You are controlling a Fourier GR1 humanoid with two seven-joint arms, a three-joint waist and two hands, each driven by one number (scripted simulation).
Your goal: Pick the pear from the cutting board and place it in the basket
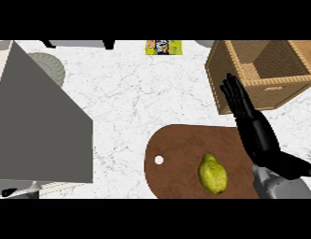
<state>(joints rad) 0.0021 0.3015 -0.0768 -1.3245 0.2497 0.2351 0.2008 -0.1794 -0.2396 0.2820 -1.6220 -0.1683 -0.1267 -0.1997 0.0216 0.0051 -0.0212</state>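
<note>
A yellow-green pear (pixel 213 174) lies on the brown cutting board (pixel 178 149) at the lower middle of the head view. My right hand (pixel 254 128) is open, its straight fingers pointing away from me above the board's right edge, just right of the pear and not touching it. Its fingertips reach the near left wall of the woven basket (pixel 254 84), which stands at the upper right with nothing visible inside. A small black part of my left hand (pixel 9 192) shows at the lower left edge, mostly hidden behind a grey box.
A large grey box (pixel 33 126) fills the left side. A round grey plate (pixel 51 67) peeks out behind it. A yellow packet (pixel 163 47) lies at the back edge. White marble counter (pixel 144 93) stretches between the box and the basket.
</note>
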